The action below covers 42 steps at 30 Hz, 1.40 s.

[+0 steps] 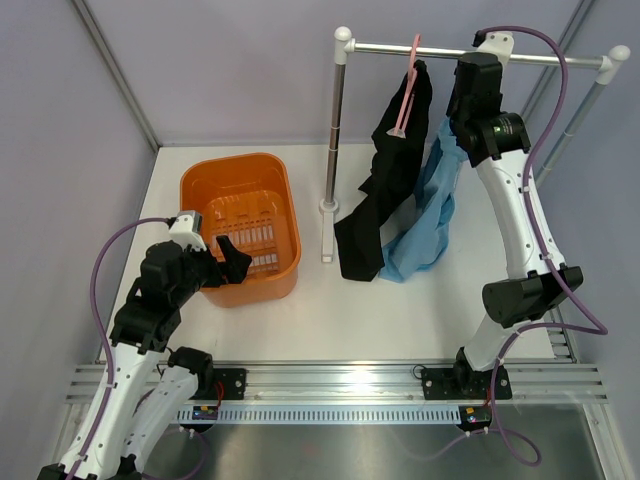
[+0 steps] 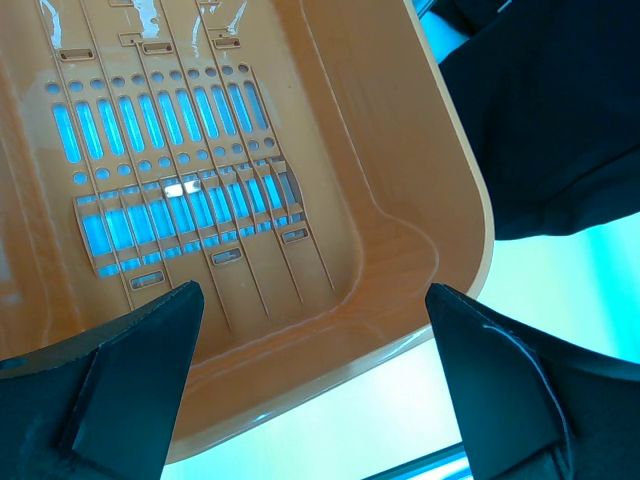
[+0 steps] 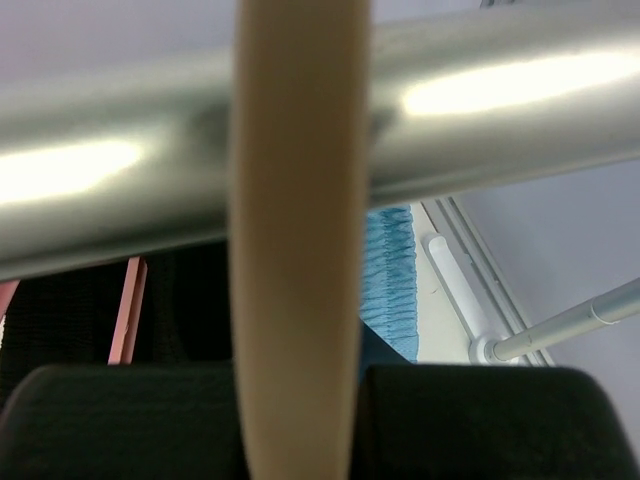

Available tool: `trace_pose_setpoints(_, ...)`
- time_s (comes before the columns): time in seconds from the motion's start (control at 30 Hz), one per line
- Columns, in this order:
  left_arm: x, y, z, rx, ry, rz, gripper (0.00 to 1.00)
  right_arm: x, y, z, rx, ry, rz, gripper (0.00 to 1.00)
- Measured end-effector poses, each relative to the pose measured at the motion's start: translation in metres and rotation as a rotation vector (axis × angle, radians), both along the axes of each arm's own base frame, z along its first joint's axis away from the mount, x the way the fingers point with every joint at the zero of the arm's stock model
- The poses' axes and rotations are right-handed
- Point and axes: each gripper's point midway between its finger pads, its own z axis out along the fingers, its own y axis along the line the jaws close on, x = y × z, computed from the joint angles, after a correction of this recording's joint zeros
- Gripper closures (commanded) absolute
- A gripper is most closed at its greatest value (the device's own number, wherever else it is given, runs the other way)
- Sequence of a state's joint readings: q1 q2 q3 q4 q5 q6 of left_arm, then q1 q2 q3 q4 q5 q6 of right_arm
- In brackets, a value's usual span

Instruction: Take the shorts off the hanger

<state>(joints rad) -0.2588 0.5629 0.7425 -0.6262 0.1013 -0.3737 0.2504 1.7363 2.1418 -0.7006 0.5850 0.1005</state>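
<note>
Securing shorts: right hand pinching blue fabric shorts just below silver metal rail. Below rail, blue fabric shorts hang, apparently from beige plastic hanger. Next, likely: pull shorts off hanger. Left hand spread, well below rail, above orange plastic basket.

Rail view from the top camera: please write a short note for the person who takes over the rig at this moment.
The left gripper is open, above the orange basket, and holds nothing.
The right gripper is shut on the blue shorts just below the rail.
The blue shorts hang below the right gripper. The black shorts hang beside them on the pink hanger.
Done: blue shorts grasped.
Left: probably pull the shorts off the hanger; no shorts are off yet.
</note>
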Motion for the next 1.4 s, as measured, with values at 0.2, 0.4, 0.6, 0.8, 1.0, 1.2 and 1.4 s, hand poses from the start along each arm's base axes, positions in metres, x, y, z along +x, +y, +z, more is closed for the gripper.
trace_pose_setpoints(0.2, 0.000, 0.000, 0.000, 0.000, 0.000, 0.000, 0.01, -0.004, 0.004, 0.002, -0.013, 0.003, 0.017, 1.00)
trace_pose_setpoints(0.4, 0.000, 0.000, 0.000, -0.001, 0.001, -0.001, 0.01, -0.030, 0.006, 0.025, -0.003, -0.029, 0.044, 1.00)
trace_pose_setpoints(0.6, 0.000, -0.001, 0.000, -0.002, 0.000, -0.005, 0.01, -0.071, 0.002, 0.047, 0.039, -0.053, 0.075, 1.00)
trace_pose_setpoints(0.8, -0.002, -0.004, 0.000, -0.008, 0.001, -0.025, 0.01, -0.126, 0.012, 0.030, 0.125, 0.018, 0.179, 1.00)
trace_pose_setpoints(1.0, -0.006, -0.019, 0.007, -0.037, -0.021, -0.117, 0.01, -0.194, 0.062, -0.032, 0.241, 0.192, 0.437, 1.00)
trace_pose_setpoints(1.2, -0.015, -0.052, 0.019, -0.112, -0.042, -0.315, 0.01, -0.259, 0.129, -0.107, 0.279, 0.451, 0.708, 1.00)
trace_pose_setpoints(1.4, -0.040, -0.100, 0.023, -0.150, -0.032, -0.546, 0.01, -0.317, 0.173, -0.136, 0.285, 0.592, 0.911, 1.00)
